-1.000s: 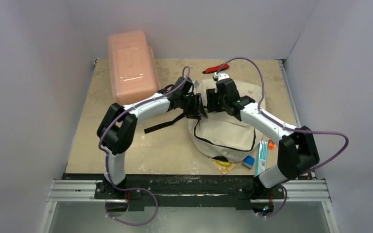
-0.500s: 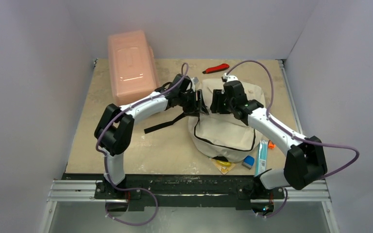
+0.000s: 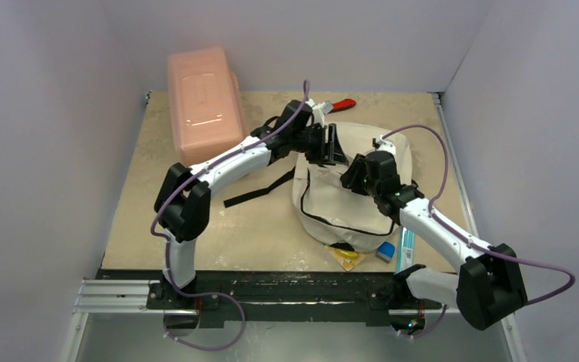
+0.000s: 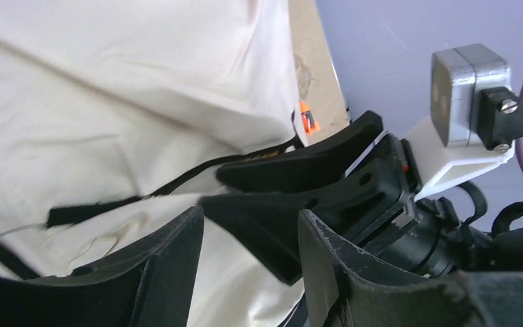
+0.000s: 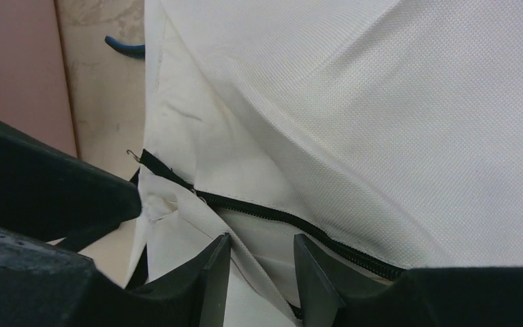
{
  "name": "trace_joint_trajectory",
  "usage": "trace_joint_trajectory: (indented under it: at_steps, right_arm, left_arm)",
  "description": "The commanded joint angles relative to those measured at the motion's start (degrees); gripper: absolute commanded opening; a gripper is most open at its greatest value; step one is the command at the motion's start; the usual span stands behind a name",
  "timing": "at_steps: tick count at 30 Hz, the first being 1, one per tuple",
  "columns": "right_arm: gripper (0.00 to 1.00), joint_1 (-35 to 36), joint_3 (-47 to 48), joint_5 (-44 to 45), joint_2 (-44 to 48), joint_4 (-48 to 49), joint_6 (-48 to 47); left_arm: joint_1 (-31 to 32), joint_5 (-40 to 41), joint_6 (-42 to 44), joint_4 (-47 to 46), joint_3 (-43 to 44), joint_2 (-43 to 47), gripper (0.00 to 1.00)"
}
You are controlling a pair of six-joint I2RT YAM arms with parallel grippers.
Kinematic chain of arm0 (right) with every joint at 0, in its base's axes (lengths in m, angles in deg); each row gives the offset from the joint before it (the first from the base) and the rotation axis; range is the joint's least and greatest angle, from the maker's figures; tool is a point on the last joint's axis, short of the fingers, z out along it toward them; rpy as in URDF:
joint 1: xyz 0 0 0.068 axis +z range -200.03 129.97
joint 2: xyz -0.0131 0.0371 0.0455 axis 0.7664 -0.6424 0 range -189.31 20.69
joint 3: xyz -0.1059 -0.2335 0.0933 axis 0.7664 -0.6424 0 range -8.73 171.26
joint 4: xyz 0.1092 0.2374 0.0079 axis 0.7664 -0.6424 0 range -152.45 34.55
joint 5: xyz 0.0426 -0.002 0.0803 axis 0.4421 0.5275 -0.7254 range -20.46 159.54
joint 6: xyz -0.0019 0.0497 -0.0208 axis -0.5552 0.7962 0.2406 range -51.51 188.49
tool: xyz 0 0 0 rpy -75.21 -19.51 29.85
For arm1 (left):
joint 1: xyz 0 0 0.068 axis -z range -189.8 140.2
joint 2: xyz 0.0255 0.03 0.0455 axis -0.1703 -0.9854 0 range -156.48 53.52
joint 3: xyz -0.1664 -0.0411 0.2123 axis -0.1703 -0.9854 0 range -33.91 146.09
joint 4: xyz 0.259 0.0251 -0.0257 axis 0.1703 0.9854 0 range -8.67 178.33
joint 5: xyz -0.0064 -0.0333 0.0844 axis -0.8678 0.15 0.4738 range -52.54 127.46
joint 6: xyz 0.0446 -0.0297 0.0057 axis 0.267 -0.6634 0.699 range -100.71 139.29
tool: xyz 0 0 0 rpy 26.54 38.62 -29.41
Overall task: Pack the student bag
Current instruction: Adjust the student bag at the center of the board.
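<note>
Top external: fixed high behind the arm bases (image 3: pixel 181 290), facing down over the whole desk (image 3: pixel 196 219). Wrist cameras: each close behind its own jaws, sighting ahead onto the student bag (image 4: pixel 109 88), their shared ground.

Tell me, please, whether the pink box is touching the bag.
Apart. The top view shows a stretch of bare table between the box and the bag; their edges never meet.

Left claw (image 3: pixel 332 143) moved toward the far wall, right claw (image 3: pixel 350 179) drew nearer
</note>
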Motion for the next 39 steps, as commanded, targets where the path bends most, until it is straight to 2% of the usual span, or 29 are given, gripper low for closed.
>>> trace_joint_trajectory:
  at_steps: [1,7,8,11,13,19,22,24,27,31,34,39]
  right_arm:
    - [0.43,-0.5,-1.5,-4.4,0.3,1.8,4.2]
    - [0.5,-4.0,-1.1,1.2,5.7,-5.8,6.4]
    - [0.53,-5.1,-1.8,1.1,6.7,-6.9,7.5]
    - [0.71,-8.9,-5.5,-2.3,10.1,-6.6,10.8]
    - [0.78,-11.7,-8.1,-5.5,11.4,-4.0,12.8]
    - [0.77,-15.4,-9.2,-10.5,10.5,6.3,15.4]
    - [0.67,-15.5,-6.3,-11.4,7.2,10.4,12.1]
    - [0.53,-15.6,-3.8,-12.3,4.6,11.4,9.9]
    - [0.37,-15.8,-0.9,-17.0,1.1,14.9,7.8]
    - [0.09,-16.2,2.4,-22.7,-4.1,19.4,10.3]
    - [0.01,-16.4,4.6,-25.7,-8.0,24.2,14.1]
    - [0.0,-16.7,9.2,-26.3,-14.3,28.3,14.7]
  left_arm:
    - [1.1,-2.1,1.0,0.8,5.0,-5.2,0.51]
    - [0.9,-0.6,0.7,2.5,2.6,-7.5,0.49]
    - [0.7,-0.6,0.7,3.0,2.4,-8.0,0.49]
    - [0.2,-0.3,0.6,3.1,1.7,-8.0,0.49]
    - [0.2,-0.2,0.8,3.1,1.5,-7.6,0.49]
    - [0.2,0.0,2.0,3.7,1.3,-6.2,0.49]
    - [0.2,1.5,3.7,5.0,1.4,-5.3,0.49]
    - [0.0,1.3,4.5,6.0,2.1,-4.8,0.49]
    - [-0.3,1.3,6.4,7.7,3.3,-3.6,0.51]
    - [-1.1,2.3,10.1,12.0,5.6,-0.8,0.53]
    - [-1.5,3.0,12.6,14.6,6.8,1.4,0.54]
    - [-1.6,3.3,13.7,16.0,5.2,4.9,0.55]
